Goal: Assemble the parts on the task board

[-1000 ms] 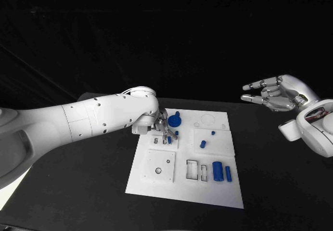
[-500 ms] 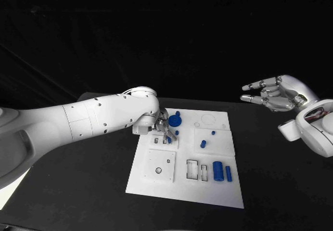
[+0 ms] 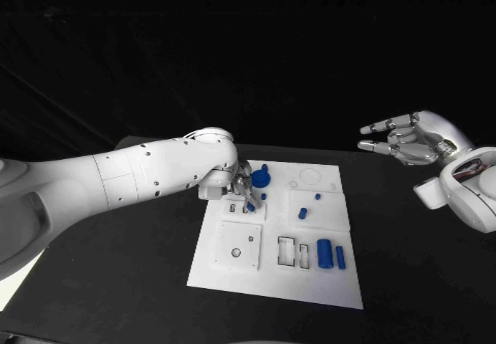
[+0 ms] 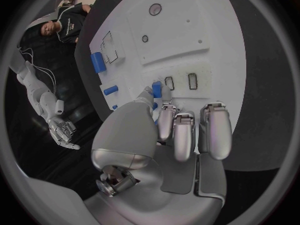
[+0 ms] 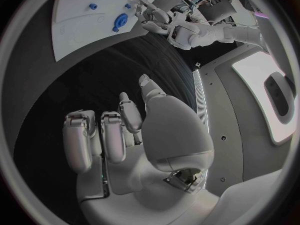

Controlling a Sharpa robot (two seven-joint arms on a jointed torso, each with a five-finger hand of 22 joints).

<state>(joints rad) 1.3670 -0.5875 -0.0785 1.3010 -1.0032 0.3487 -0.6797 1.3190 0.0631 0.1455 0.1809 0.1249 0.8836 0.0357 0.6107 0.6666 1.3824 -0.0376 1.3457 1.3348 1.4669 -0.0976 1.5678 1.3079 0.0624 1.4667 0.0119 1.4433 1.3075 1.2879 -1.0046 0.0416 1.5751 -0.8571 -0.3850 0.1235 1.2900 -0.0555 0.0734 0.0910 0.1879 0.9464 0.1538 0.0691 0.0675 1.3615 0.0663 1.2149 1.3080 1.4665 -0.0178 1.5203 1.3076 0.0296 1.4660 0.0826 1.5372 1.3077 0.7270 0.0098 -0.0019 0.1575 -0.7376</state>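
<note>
In the head view, your left hand [image 3: 236, 188] sits low over the board's [image 3: 275, 283] upper left block, fingers pointing down at the two small slots there. A small blue peg [image 3: 251, 206] shows right at the fingertips; from here you cannot tell whether it is pinched or merely touched. Just beyond the hand lies a blue disc [image 3: 261, 177] with a knob. Nearer the board's middle you have a short blue pin [image 3: 302, 213] and a tiny blue stud [image 3: 317, 197]. At the board's lower right, a thick blue cylinder [image 3: 325, 254] and a thinner blue rod [image 3: 340, 258] lie side by side, next to two empty rectangular recesses. Your right hand [image 3: 406, 140] hangs in the air well off to the right of the board, fingers loosely curled and apart, holding nothing.

In the left wrist view, your left hand [image 4: 178, 130] has only its thumb and nearest finger stretched toward the board [image 4: 206, 35], the other fingers bent and apart. The thumb tip and the nearest fingertip meet on the peg [image 4: 156, 90], which stands beside the two slots. The cylinder [image 4: 98, 62] and rod [image 4: 110, 90] lie farther off.

In the right wrist view, your right hand [image 5: 119, 135] is empty, fingers slightly bent with gaps between them. Beyond it you see the board [image 5: 78, 7] with the disc [image 5: 120, 21], and the left hand [image 5: 150, 12] at its edge.
</note>
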